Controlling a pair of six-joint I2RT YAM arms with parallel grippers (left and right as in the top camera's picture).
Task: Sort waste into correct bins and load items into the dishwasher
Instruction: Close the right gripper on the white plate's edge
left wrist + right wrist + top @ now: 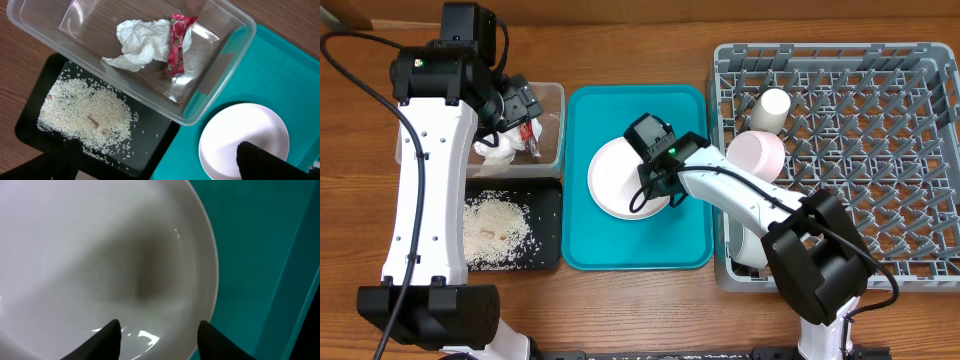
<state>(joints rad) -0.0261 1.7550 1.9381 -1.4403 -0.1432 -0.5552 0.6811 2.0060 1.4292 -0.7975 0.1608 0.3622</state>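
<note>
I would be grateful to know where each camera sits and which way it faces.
Overhead: fixed above the table, facing straight down on clear tub, black tray, teal tray and dish rack; left arm and right arm show.
Left wrist: above the clear tub, facing down at napkin, wrapper and rice; its dark fingers edge the bottom.
Right wrist: close over the white bowl, facing down; two fingertips, apart, at the bottom.
Shared: all three show the white bowl on the teal tray.

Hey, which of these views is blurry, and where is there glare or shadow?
Right wrist: white bowl soft and out of focus, grey shadow at its middle, small glints by the left fingertip. Left wrist: sharp, faint reflections on the clear tub. Overhead: sharp, evenly lit.
</note>
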